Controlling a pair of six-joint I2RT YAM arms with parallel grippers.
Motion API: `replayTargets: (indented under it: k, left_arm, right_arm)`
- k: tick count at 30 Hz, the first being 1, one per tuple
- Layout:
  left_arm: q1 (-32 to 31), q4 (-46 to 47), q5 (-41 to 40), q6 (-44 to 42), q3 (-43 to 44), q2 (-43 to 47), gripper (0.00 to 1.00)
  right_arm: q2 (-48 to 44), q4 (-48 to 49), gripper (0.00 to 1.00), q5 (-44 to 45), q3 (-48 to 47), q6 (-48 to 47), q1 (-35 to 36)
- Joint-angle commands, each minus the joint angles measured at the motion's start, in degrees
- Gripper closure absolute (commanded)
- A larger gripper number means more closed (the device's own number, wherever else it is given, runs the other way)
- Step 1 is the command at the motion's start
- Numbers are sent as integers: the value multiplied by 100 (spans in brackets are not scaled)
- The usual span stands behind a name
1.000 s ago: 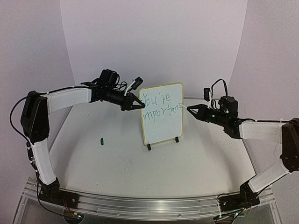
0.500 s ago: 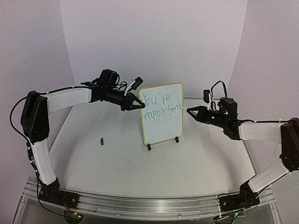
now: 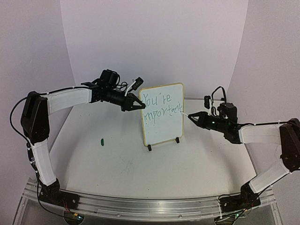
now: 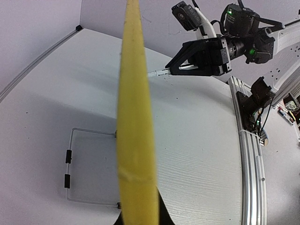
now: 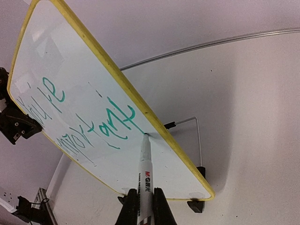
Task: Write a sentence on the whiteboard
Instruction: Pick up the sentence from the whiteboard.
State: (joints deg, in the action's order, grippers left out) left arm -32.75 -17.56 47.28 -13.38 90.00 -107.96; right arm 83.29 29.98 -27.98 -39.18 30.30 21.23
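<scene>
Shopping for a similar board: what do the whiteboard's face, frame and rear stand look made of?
The whiteboard face looks glossy white, probably coated sheet, with faint reflections. Its frame is matte yellow, likely plastic. The stand is thin bent wire, apparently metal, on black feet.

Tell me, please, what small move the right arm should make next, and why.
Probably lift the marker off the whiteboard and draw it back away from the board. Held by the right end effector, its tip sits at the end of "important", against the yellow frame, so that line is full; the sentence is complete in two lines and the board below is bare.
</scene>
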Motion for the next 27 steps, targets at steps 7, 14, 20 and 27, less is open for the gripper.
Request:
replayTargets:
  k: [7,14,20,27]
  left_arm:
    - [-150,-611,47,-148,12,-119,100]
    - [-145,-607,8,-142,11,-131,100]
    - [-148,-642,-85,-92,69,-144,100]
    - [-144,-608,13,-35,78,-194,100]
  right_arm:
    - [-139,69,100,469,8,-5,-19]
    - [-218,29,100,290,1,-21,-20]
    - [-900,-276,100,-12,295,-217,-22]
    - [-1545,-1100,100,-666,115,-751,-2]
